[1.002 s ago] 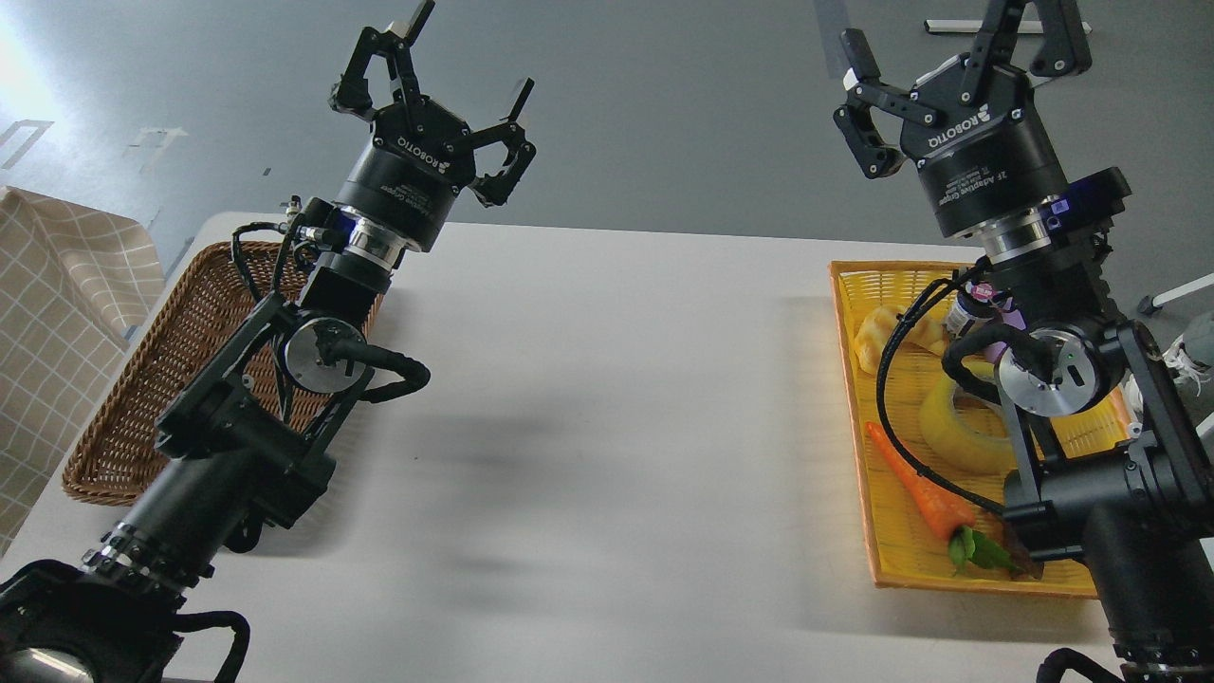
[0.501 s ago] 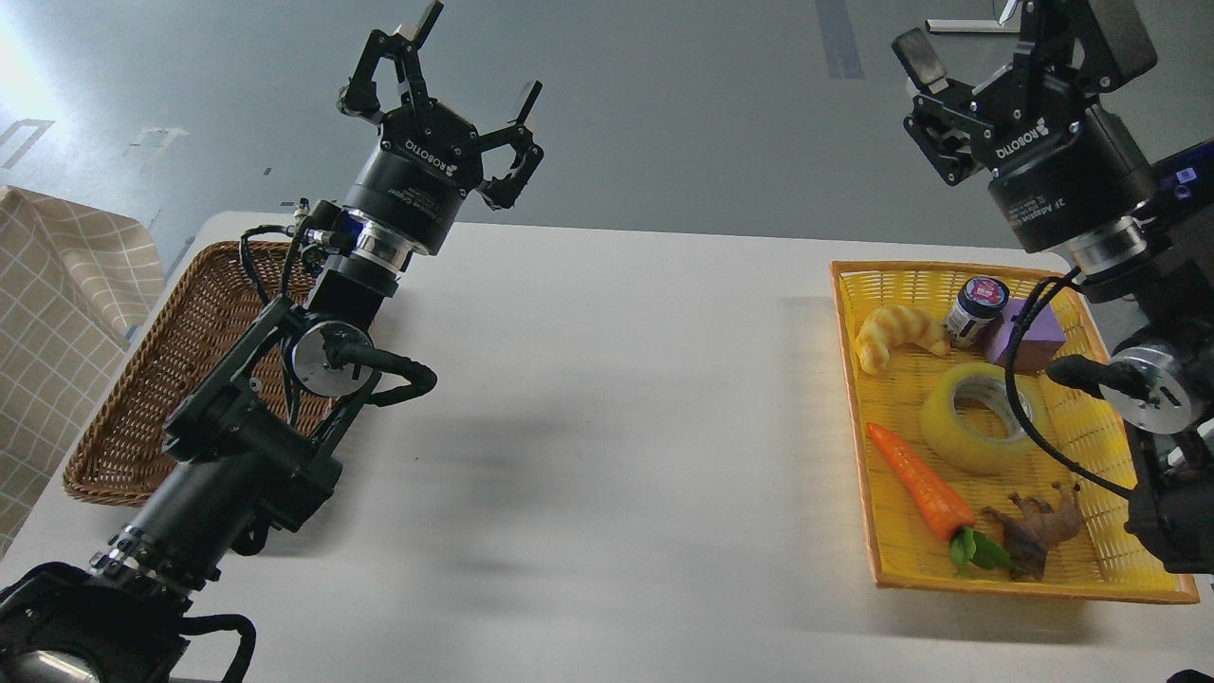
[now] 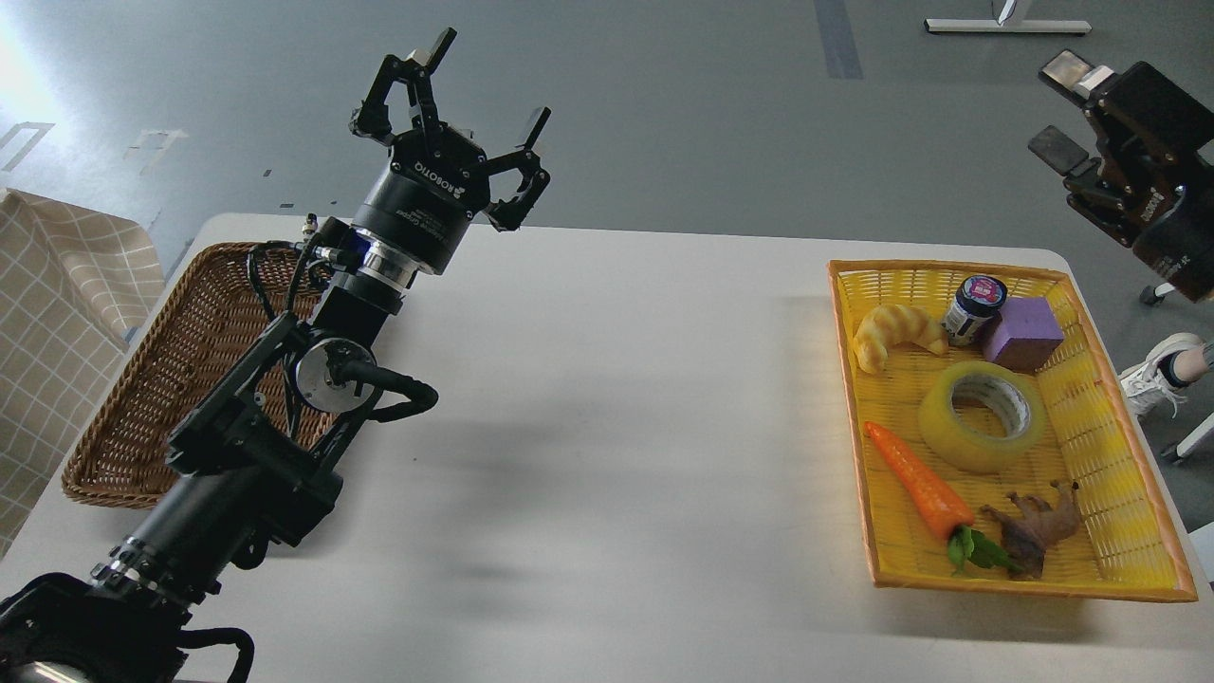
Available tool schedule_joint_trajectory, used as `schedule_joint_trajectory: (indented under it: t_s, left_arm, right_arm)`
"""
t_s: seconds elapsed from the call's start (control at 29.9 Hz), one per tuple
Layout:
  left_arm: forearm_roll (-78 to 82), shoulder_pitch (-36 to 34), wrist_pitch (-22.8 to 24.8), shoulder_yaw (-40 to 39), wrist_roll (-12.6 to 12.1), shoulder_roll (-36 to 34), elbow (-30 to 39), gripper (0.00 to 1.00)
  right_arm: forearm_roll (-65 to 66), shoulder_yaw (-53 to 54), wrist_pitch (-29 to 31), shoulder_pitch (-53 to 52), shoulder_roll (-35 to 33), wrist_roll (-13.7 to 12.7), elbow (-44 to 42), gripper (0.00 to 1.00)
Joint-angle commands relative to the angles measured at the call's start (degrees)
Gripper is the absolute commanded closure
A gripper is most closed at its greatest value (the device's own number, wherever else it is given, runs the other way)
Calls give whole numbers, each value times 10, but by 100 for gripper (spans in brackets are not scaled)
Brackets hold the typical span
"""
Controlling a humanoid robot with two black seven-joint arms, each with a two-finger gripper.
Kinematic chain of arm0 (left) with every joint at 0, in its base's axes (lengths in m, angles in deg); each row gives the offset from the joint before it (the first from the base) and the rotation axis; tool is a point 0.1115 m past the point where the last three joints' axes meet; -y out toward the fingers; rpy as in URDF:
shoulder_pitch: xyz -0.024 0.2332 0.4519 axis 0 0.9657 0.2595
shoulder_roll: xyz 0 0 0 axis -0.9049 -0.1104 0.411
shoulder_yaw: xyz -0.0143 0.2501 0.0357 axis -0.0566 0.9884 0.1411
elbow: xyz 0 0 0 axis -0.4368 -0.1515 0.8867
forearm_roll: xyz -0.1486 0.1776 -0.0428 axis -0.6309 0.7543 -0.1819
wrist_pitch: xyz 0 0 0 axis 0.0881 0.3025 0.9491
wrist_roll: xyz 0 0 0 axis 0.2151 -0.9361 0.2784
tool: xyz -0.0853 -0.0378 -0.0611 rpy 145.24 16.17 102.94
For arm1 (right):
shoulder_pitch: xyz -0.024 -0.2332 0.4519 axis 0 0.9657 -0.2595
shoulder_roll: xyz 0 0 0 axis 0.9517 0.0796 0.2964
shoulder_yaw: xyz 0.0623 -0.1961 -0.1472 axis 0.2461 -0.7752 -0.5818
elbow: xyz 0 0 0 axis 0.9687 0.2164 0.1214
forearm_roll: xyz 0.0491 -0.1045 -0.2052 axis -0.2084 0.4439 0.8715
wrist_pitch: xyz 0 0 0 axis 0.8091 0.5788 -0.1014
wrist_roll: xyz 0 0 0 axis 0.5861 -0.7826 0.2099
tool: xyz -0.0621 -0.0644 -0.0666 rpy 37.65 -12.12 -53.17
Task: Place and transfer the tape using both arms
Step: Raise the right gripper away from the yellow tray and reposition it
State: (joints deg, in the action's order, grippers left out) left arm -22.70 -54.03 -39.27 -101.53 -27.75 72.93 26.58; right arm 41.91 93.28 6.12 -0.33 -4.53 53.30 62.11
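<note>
The tape (image 3: 983,415), a translucent yellow roll with a grey-white core, lies flat in the middle of the yellow basket (image 3: 849,379) at the right of the table. My left gripper (image 3: 486,87) is open and empty, held above the table's far left edge next to the brown wicker basket (image 3: 152,379). My right gripper (image 3: 1064,112) is open and empty, high at the right edge of the view, beyond the table's far right corner and well away from the tape.
The yellow basket also holds a croissant toy (image 3: 890,332), a small jar (image 3: 975,307), a purple block (image 3: 1023,333), a carrot toy (image 3: 918,484) and a brown animal figure (image 3: 1036,527). A checked cloth (image 3: 47,313) lies at the left. The white table (image 3: 616,398) spans the middle.
My right arm has swung right and away, uncovering the yellow basket and the tape. My left gripper has drifted slightly right. Both grippers stay open.
</note>
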Motion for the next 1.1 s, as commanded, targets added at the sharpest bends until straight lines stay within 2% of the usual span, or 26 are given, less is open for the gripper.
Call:
schedule_joint_trajectory:
  t_s: [0.0,0.1,0.33,0.37,0.43,0.47,0.53,0.7,0.87,1.07]
  left_arm:
    - [0,0,0,0,0,-1,0,2]
    - [0,0,0,1,0,-1,-1,2]
    - [0,2,0,0,0,-2,-1,2]
    - [0,2,0,1,0,-4,-1,2]
    - [0,2,0,1,0,-6,-1,2]
    - [0,2,0,1,0,-6,-1,2]
    - [0,1,0,0,0,-6,-1,2]
    - [0,1,-1,0,0,-7,0,2]
    - [0,3,-3,1,-1,-3,-1,2]
    - [1,5,-4,1,-1,-1,-1,2]
  right_arm:
    - [73,0,-1,10,-44,3,-1,0]
    - [116,1,-8,16,-55,2,-4,0]
    - [108,45,-5,26,-54,7,-5,0]
    - [108,57,-4,27,-54,17,-4,0]
    - [110,73,-1,28,-60,54,-6,0]
    - [110,74,-1,29,-69,87,-8,0]
    - [110,74,-1,32,-70,106,-7,0]
    - [153,72,-1,58,-89,107,-6,0]
    - [298,70,-8,79,-90,101,-10,0]
    - [382,70,-7,127,-90,101,-7,0]
